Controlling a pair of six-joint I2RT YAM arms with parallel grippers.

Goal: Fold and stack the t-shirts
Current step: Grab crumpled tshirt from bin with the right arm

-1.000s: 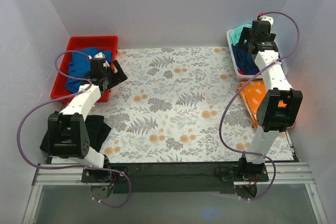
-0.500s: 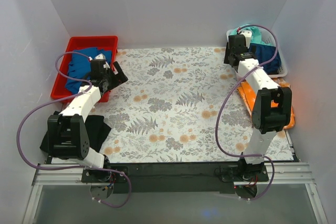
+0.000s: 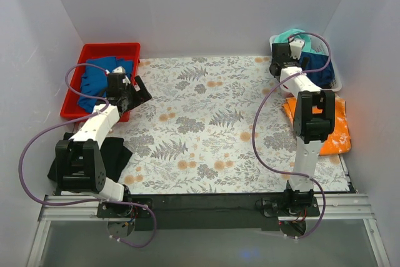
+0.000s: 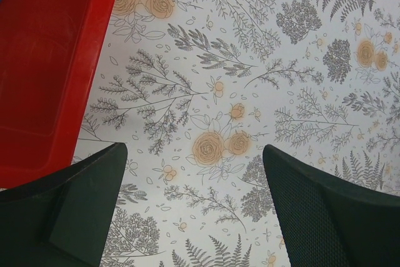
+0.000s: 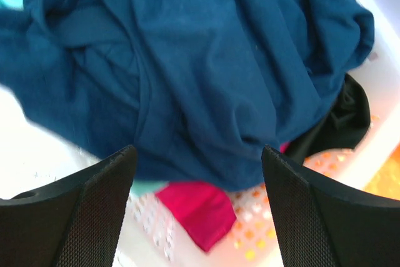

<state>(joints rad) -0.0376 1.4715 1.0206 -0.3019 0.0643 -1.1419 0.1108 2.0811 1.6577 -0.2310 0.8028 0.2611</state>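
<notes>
Blue shirt (image 5: pixel 206 73), heaped in the basket (image 3: pixel 338 83) at the worktop's (image 3: pixel 206 123) 1 o'clock, lies directly under the spread right claw (image 5: pixel 198 154); the left claw (image 4: pixel 194 154), also spread, hangs far off at 10 o'clock.

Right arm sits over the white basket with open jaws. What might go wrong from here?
1. The blue shirt lies bunched over a pink shirt and a black shirt in the white basket. The right gripper, open above it, may pinch several layers or drag more than one shirt out.
2. The purple cable loops beside the orange shirt and might snag it when the arm pulls back.
</notes>
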